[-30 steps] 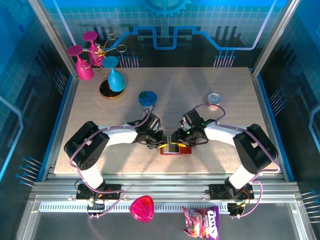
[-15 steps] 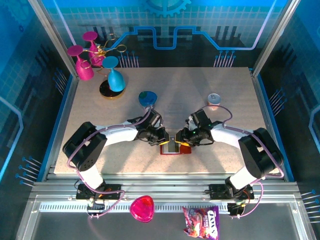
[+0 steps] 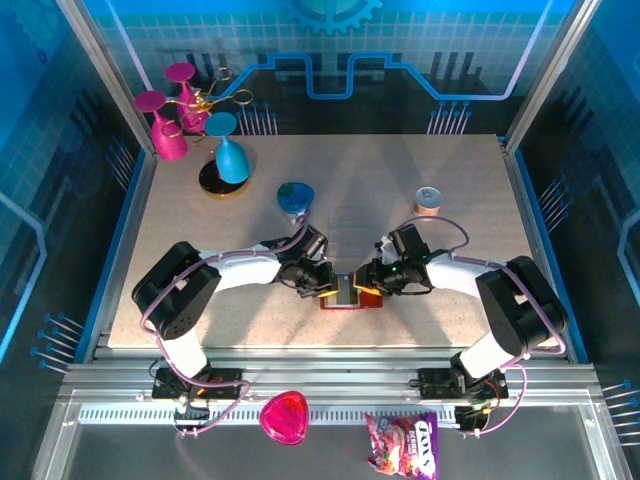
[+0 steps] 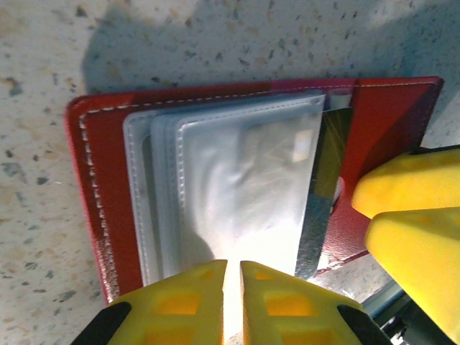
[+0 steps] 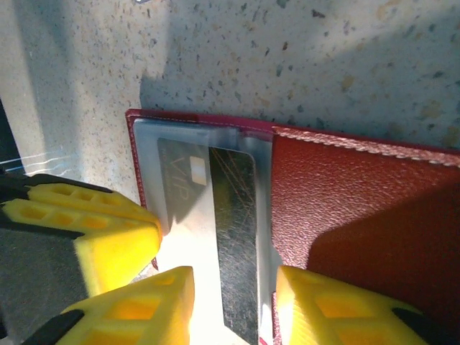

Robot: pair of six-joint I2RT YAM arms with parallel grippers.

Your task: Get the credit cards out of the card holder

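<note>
The card holder (image 3: 350, 295) lies open on the table near the front edge, dark red leather (image 4: 100, 187) with pale clear pockets (image 4: 237, 180). My left gripper (image 3: 325, 285) is on its left half, its fingers (image 4: 233, 267) pinched together on the pocket sleeves' edge. My right gripper (image 3: 370, 280) is over the right side. Its jaws (image 5: 233, 280) stand apart astride a dark credit card (image 5: 237, 237) that sticks out of a clear pocket, not touching it. A grey card marked VIP (image 5: 183, 183) sits inside the sleeve beside it. The red cover (image 5: 359, 208) lies to the right.
A blue-topped cup and a small can (image 3: 428, 200) stand behind the arms. Pink goblets (image 3: 165, 135) and a blue goblet (image 3: 230, 160) are at the back left. A pink heart dish (image 3: 284, 417) and a candy bag (image 3: 402, 445) lie below the table's front edge.
My right gripper has slid a little to the right and its jaws have narrowed. The left gripper stays pinched on the pockets, barely moved.
</note>
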